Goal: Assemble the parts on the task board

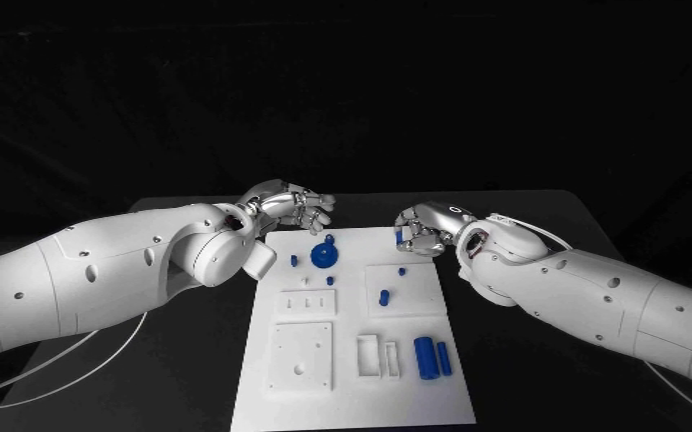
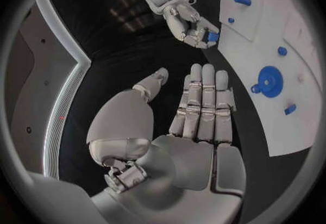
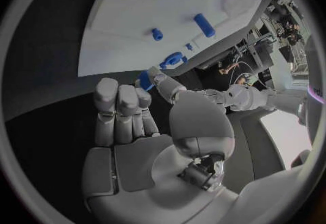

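Our right hand (image 1: 423, 229) pinches a small blue part (image 2: 213, 36) in its fingers (image 3: 157, 76), at the far right corner of the task board (image 1: 353, 392). Our left hand (image 1: 289, 204) hovers with fingers straight, close together, holding nothing, over the board's far left area. Other blue parts (image 1: 426, 357) lie on the board.

White task board (image 1: 351, 372), blue parts (image 1: 426, 357) (black table (image 1: 534, 372)).
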{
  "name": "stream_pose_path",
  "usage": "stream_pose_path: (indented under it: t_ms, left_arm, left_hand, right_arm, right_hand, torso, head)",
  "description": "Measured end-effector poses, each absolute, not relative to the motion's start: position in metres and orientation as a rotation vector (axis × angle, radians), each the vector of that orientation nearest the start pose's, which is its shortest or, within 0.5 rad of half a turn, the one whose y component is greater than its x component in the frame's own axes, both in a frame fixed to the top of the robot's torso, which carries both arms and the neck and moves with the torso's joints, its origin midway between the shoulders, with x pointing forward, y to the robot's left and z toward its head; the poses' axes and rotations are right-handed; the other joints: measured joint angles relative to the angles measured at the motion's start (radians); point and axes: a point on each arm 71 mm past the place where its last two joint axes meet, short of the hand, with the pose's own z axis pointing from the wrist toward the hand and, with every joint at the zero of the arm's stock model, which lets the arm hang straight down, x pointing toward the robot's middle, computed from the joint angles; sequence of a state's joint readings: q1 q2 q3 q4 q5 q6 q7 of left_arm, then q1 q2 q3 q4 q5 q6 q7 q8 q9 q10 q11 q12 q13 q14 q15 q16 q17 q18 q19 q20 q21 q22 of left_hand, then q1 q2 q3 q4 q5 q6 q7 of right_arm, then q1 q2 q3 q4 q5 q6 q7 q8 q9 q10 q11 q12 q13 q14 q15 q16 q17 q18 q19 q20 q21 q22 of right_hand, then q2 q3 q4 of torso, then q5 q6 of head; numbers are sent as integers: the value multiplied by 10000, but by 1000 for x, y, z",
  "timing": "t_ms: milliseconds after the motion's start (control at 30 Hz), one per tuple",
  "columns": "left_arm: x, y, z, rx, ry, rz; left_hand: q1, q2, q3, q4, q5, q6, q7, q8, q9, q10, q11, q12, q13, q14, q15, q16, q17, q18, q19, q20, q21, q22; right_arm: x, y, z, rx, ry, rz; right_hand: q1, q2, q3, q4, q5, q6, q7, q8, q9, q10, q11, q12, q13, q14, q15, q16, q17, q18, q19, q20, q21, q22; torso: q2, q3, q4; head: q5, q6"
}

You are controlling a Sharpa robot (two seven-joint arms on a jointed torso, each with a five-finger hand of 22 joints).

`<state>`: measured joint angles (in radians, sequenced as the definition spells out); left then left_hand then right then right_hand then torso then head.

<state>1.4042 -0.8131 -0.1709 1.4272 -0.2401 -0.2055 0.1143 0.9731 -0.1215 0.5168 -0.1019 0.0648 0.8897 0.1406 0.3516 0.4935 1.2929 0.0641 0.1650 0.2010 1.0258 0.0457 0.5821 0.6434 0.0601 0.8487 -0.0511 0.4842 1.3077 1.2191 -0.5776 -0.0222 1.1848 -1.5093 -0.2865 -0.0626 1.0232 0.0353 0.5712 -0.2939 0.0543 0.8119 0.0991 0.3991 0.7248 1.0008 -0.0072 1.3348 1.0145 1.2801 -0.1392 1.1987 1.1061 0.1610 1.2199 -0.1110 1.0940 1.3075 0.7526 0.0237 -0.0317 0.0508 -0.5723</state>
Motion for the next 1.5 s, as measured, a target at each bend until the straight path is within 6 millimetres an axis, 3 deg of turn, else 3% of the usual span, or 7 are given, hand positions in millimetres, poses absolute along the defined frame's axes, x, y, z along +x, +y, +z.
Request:
stream_pose_path:
  t_ms: [200, 567, 633, 800, 967, 1100, 1500]
  left_arm:
    - [520, 204, -150, -8005, 18147, -12324]
    - [513, 182, -166, -7460, 19626, -11024]
    - [513, 180, -167, -7389, 19752, -10859]
    - [512, 177, -170, -7179, 20044, -10406]
    - [511, 174, -172, -7005, 20274, -10042]
    - [511, 173, -173, -6924, 20373, -9845]
    - [512, 169, -174, -6783, 20536, -9525]
  left_hand:
    - [-9, -9, -108, 131, 0, 106, -36, -179, -48, 783, -325, 478, 408, 602, -417, 726, 347, 16, 561, -350, 618, 0]
    - [66, -82, -290, 412, -70, 213, -143, -526, -172, 1185, -562, 1764, 1479, 961, -855, 2105, 1060, -17, 987, -777, 1743, -1]
    - [39, -114, -288, 481, -70, 216, -146, -556, -183, 1093, -586, 1982, 1654, 927, -890, 2244, 1108, -20, 956, -809, 1866, -1]
    - [42, -222, -319, 673, -70, 249, -179, -619, -198, 879, -570, 2313, 1924, 892, -925, 2397, 1123, -66, 912, -853, 2044, -2]
    - [-91, -355, -368, 854, -116, 283, -213, -619, -198, 843, -606, 2454, 2062, 892, -925, 2503, 1122, -70, 912, -853, 2125, -3]
    - [-112, -458, -369, 972, -116, 283, -213, -619, -198, 770, -608, 2513, 2112, 858, -958, 2504, 1122, -73, 889, -831, 2165, -3]
    - [-113, -458, -338, 1278, -116, 283, -213, -619, -171, 594, -605, 2563, 2193, 820, -994, 2504, 1070, -79, 784, -795, 2204, -3]
  right_arm:
    - [538, -141, -181, -2450, 16409, 5873]
    - [520, -114, -175, -2815, 16476, 6049]
    - [518, -111, -174, -2843, 16477, 6056]
    - [512, -102, -172, -2908, 16453, 6082]
    - [509, -98, -171, -2909, 16445, 6041]
    - [507, -95, -170, -2920, 16435, 6040]
    - [499, -84, -168, -3025, 16394, 6171]
  right_hand:
    - [0, 0, 0, 0, 0, 0, 0, -17, 10, 2, -2, -1, -3, -4, 0, 0, 0, -2, -2, 0, 0, 0]
    - [40, -41, 0, 0, 0, 0, 0, -23, 9, 6, -6, -8, -54, -27, -11, 1, -1, -3, -4, 2, 0, -1]
    - [78, -79, 0, 0, 0, 0, 0, -23, 9, 19, -19, -9, -57, -7, -32, 1, -1, -3, -4, 2, 0, -1]
    - [78, -79, 0, -1, 0, 0, 0, -24, 8, 20, -20, -11, -68, 1, -44, 1, -1, -3, -4, 3, 0, -1]
    - [78, -79, 61, 1, 0, 0, 0, -49, 6, 21, -21, -42, -84, 0, -45, 1, -2, -4, -4, 4, 0, -1]
    - [78, -79, 61, 1, 0, 0, 0, -52, 7, 22, -23, -44, -95, 0, -45, 1, -2, -3, -4, 5, 0, -1]
    - [118, -120, 148, 34, 0, 0, 0, -113, 25, 40, -40, -85, -128, 30, -62, 1, -12, -2, -15, 20, 0, -1]
  torso:
    - [-112, 1, -52]
    - [-309, -35, -113]
    - [-333, -41, -114]
    - [-334, -62, -24]
    - [-335, -73, 10]
    - [-335, -73, 13]
    - [-316, -70, -6]
  head:
    - [63, 28]
    - [215, -7]
    - [232, -18]
    - [196, -8]
    - [208, -12]
    - [234, -14]
    - [269, -23]
